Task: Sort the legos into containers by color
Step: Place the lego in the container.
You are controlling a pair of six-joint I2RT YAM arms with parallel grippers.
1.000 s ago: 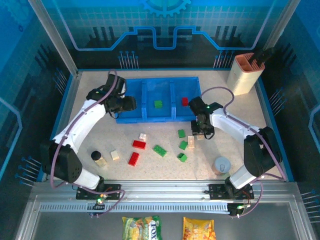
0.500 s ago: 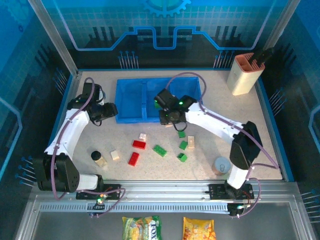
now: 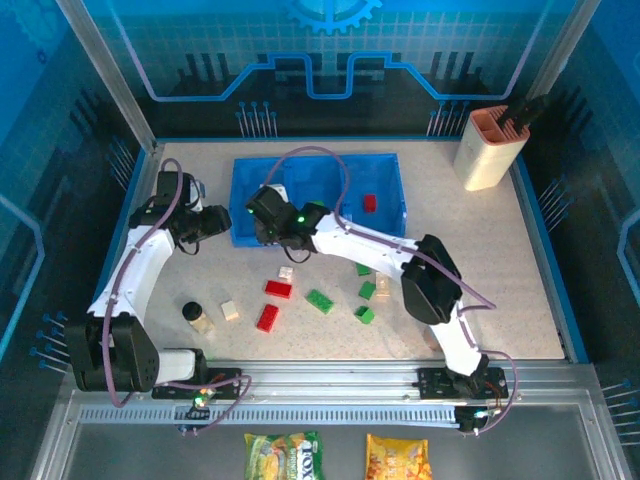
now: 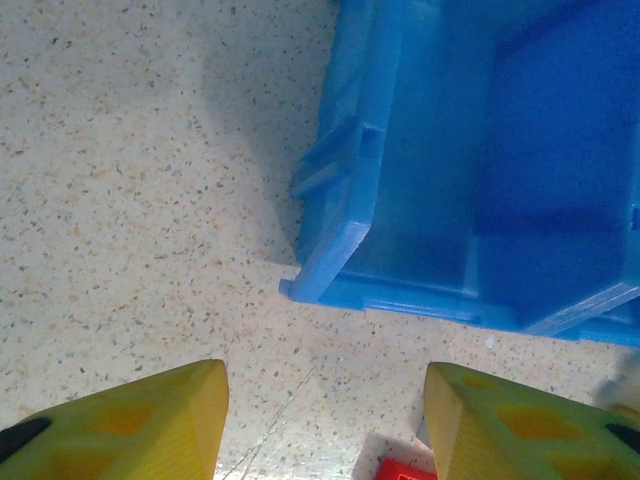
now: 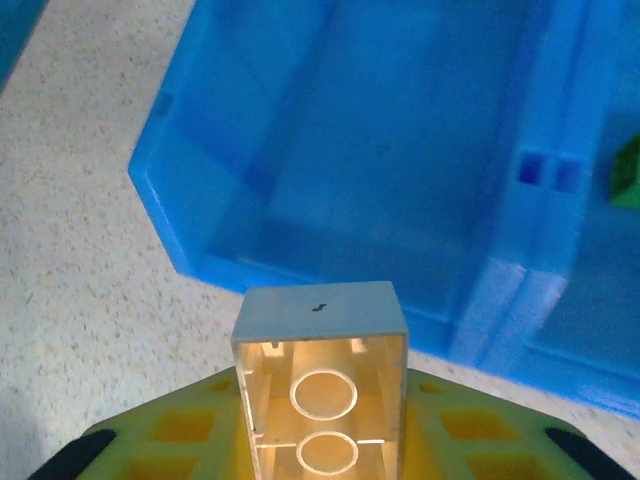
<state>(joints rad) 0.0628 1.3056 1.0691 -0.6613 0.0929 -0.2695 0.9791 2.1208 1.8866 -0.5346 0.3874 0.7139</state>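
- Overhead view: bright, even light falls from above onto the speckled counter. The enclosure walls around it sit in dim blue.
- Shadows under the arms and along the blue tray are short and soft.
- Left wrist view: the counter speckle is sharp. A grey shadow lies beside the tray's corner. The left tool's yellow fingers at the bottom edge are out of focus.
- Right wrist view: the cream brick glows warmly inside its hollow. The tray behind it looks soft and smeared.

The top view looks down from above and behind the arm bases onto the whole counter. Both wrist views sit close over their own yellow fingers, facing the blue tray's left end, which all three share.
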